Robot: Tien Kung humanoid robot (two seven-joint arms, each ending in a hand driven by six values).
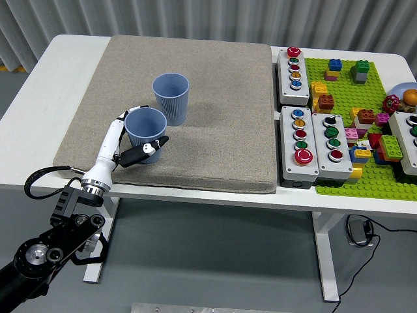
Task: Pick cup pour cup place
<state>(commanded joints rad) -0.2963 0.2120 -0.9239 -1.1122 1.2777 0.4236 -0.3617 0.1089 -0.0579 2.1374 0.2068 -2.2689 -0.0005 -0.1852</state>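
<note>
Down at the near left of the grey mat (215, 104), the left hand (130, 143) wraps a blue cup (146, 132): its white fingers curl around the cup's left side while a dark thumb presses across the lower front, so the cup is pinched between them. That cup stands upright, mouth open to the camera, and whether its base touches the mat cannot be told. A second blue cup (171, 96) stands upright on the mat just behind and slightly to the right of the first, the two nearly touching at their rims. Nothing can be made out inside either one from this angle. The black left arm (45, 251) rises from the lower left corner, past the white table (71, 49) edge. The right arm is out of view. To the right of the mat sit three grey button boxes (298, 142) with coloured buttons, and beyond them a green baseplate (365, 163) carries scattered toy bricks, well apart from the cups
</note>
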